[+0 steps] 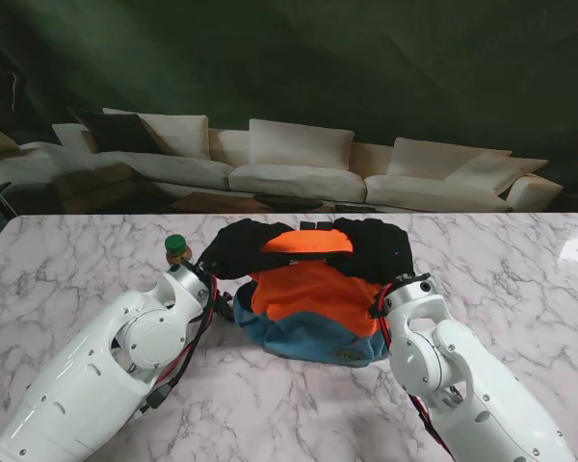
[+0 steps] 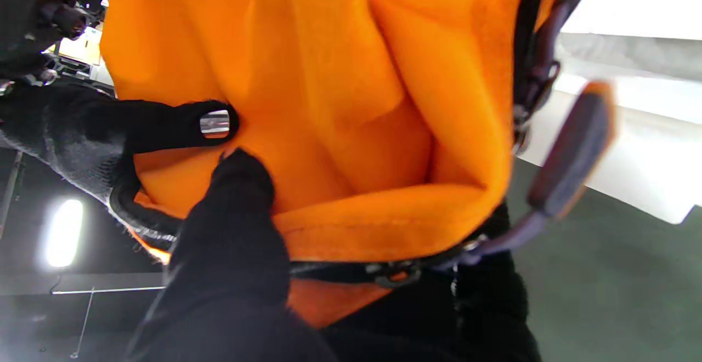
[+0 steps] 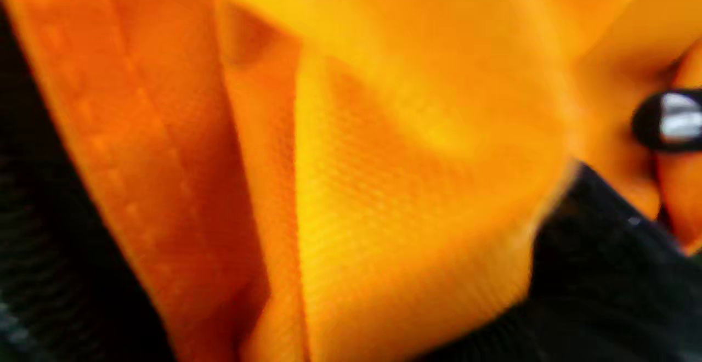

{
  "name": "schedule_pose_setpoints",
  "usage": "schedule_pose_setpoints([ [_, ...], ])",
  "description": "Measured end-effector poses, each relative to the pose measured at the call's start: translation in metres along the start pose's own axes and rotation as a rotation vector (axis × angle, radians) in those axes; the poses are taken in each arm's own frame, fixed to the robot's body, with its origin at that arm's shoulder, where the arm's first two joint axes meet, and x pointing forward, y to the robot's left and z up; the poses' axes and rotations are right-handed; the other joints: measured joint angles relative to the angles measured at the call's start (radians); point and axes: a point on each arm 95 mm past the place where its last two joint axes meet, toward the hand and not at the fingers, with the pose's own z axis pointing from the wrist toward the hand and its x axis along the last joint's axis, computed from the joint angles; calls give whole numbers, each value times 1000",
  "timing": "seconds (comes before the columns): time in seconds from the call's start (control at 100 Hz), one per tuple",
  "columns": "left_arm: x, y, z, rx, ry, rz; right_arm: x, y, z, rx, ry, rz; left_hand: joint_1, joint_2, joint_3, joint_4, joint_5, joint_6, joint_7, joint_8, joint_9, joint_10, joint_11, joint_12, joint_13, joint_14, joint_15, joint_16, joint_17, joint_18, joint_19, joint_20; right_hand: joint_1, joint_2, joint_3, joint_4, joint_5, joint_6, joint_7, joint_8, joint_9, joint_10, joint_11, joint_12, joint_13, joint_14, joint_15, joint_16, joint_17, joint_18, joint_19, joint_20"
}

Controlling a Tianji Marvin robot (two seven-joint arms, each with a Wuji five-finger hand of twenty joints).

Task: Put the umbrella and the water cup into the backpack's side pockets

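Orange-and-blue backpack (image 1: 313,303) on marble surface (image 1: 520,289), left hand (image 1: 239,248) and right hand (image 1: 374,248) both gripping its top, green-capped water cup (image 1: 177,248) beside left hand

A white marble counter (image 1: 67,260) with grey veins carried the things. An orange and blue backpack (image 1: 313,313) lay near its middle. Just left of it stood a cup (image 1: 177,248) with a green lid, partly hidden.

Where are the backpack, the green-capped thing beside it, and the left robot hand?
backpack (image 1: 313,289): stand view, orange front panel.
green-capped bottle (image 1: 176,244): stand view, its green cap.
left robot hand (image 1: 239,248): stand view, black glove resting on the backpack's top.
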Motion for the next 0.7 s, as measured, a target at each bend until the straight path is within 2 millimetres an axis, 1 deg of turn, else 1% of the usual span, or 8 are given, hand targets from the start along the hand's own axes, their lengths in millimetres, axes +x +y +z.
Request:
schedule_pose_setpoints([
  [0.09, -1, 0, -3, -34, 0, -43, -3, 1, -1, -13, 15, -38, -82, 65, -6, 1, -82, 0, -165, -77, -149, 25, -81, -37, -117, 30, -65, -10, -102, 26, -95, -7, 0, 8, 2, -5, 0, -18, 1, 21, 1, -1, 15, 25, 0, -17, 7, 0, 4, -14, 1, -6],
  [0.19, 1, -4, -7, -49, 2, -35, -6, 2, -2, -12, 28, -32, -139, 76, -31, 1, -124, 0, -254, -105, -245, 51, -139, -51, -200, 46, -105, -26, -159, 37, -155, -7, 0, 8, 2, -11, 0, -23, 1, 32, 1, -2, 24, 36, 0, -24, 12, 0, 5, -23, 4, -6],
  [0.3, 0, -12, -16, -35, 12, 31, -9, 5, -5, -8, 39, -26, -180, 76, -32, 1, -128, -2, -275, -113, -258, 58, -142, -51, -202, 46, -115, -27, -170, 37, -166, -6, 0, 9, 2, -12, 0, -23, 1, 41, 1, -7, 26, 38, 0, -25, 12, -4, 5, -24, 5, -6],
  [0.39, -5, -21, -27, -25, 23, 72, -11, 7, -7, -5, 45, -27, -181, 76, -32, 0, -127, -3, -276, -101, -258, 60, -141, -17, -202, 46, -115, -20, -169, 37, -167, 32, 0, 15, 4, -12, 0, -23, 1, 42, 2, -11, 26, 38, 0, -26, 12, -5, 5, -24, 6, -6],
  [0.54, -14, -33, -47, -48, 25, 151, -14, 9, -10, -4, 52, -30, -181, 77, -32, 0, -77, -7, -246, -23, -228, 60, -47, 108, -182, 46, -21, 105, -131, 36, -62, 128, 0, 16, 5, -12, 0, -23, 1, 54, 3, -11, 26, 48, 0, -28, 12, -6, 5, -24, 6, -6],
  [0.61, -19, -35, -57, -65, 31, 186, -15, 11, -12, 2, 59, -17, -181, 77, -32, 0, -36, -7, -194, 15, -193, 52, -14, 156, -161, 43, 23, 160, -112, 35, -24, 149, 0, 16, 7, -12, 0, -23, 1, 55, 11, -12, 26, 48, 0, -28, 12, -6, 5, -24, 8, -6],
  [0.64, -21, -35, -60, -75, 33, 193, -16, 12, -12, 5, 59, -9, -181, 77, -32, 0, 0, -7, -167, 34, -191, 53, -10, 169, -158, 43, 34, 176, -107, 35, -12, 156, 0, 16, 7, -12, 0, -23, 1, 62, 11, -12, 26, 48, 0, -28, 12, -6, 5, -24, 9, -6],
  [0.7, -24, -34, -67, -93, 32, 200, -16, 13, -14, 11, 61, 1, -181, 77, -32, 0, 22, -7, -133, 50, -176, 50, 12, 182, -143, 37, 53, 200, -97, 34, 0, 166, 0, 16, 8, -12, 0, -23, 1, 64, 11, -12, 26, 49, 0, -28, 12, -6, 5, -24, 16, -6],
])
